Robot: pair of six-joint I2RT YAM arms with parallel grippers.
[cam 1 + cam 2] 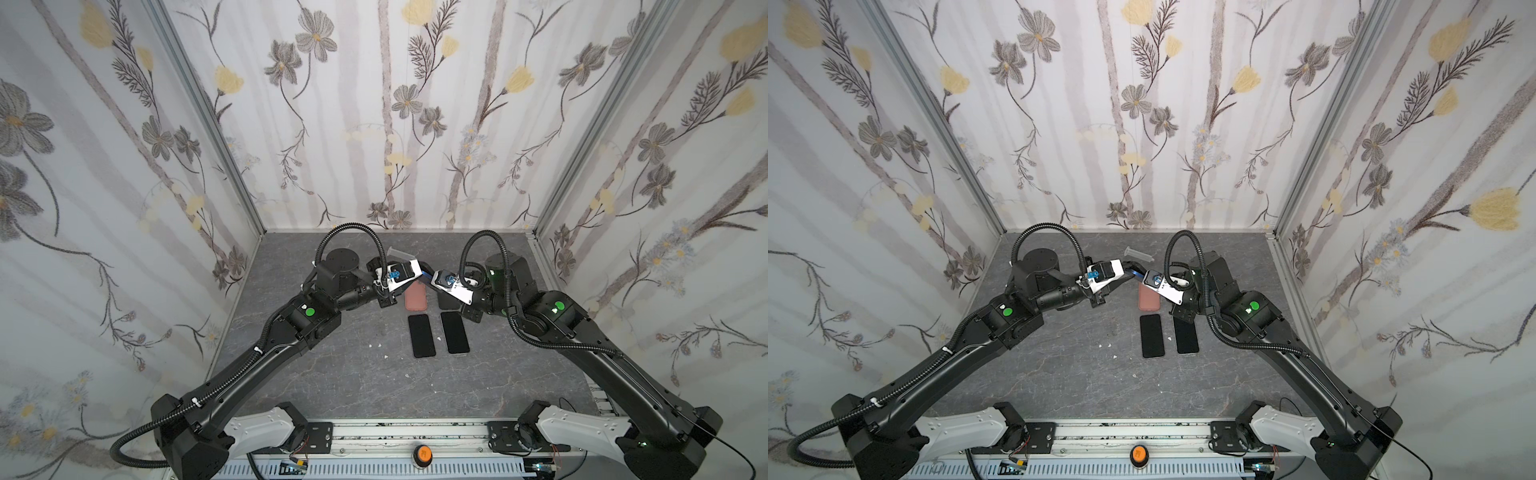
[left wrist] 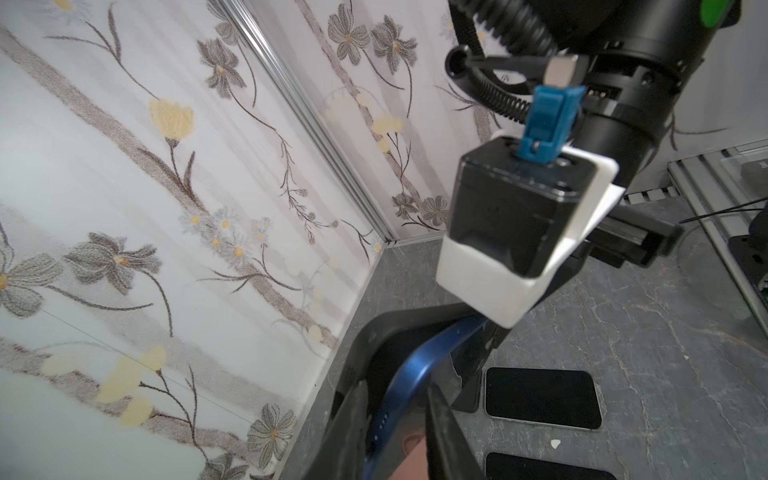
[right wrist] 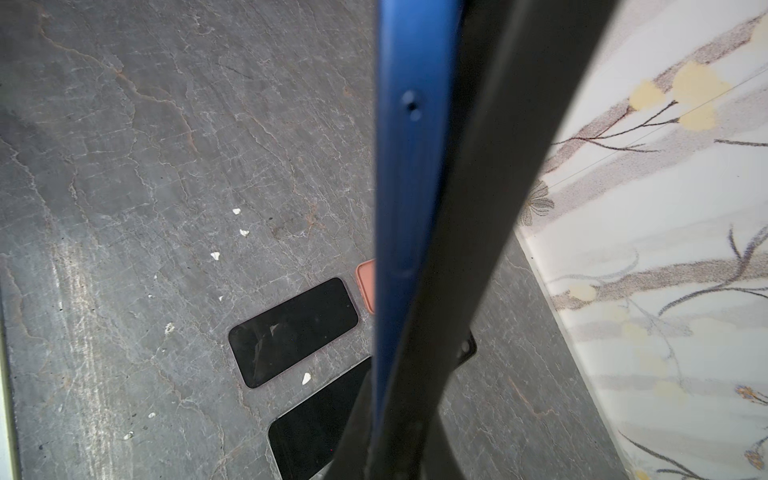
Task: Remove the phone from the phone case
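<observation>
A blue phone [image 1: 427, 273] [image 1: 1138, 272] hangs above the table's back middle, between my two grippers. It sits partly in a black phone case [image 2: 386, 332]. In the left wrist view the case curls away from the phone's blue edge [image 2: 415, 365]. My left gripper [image 1: 420, 267] [image 2: 399, 440] is shut on the phone's end. My right gripper [image 1: 433, 277] [image 3: 395, 449] faces it, shut on the black case [image 3: 498, 166], with the phone's blue side [image 3: 415, 166] running alongside. How far the phone still sits in the case is hidden.
On the grey table [image 1: 353, 374] below lie a salmon case [image 1: 415, 297], two dark phones face up [image 1: 422, 336] [image 1: 455, 332] and a black case [image 1: 446, 301] under my right wrist. A clear tube [image 1: 401, 252] lies at the back. White scraps [image 1: 376, 345] dot the table. Flowered walls close three sides.
</observation>
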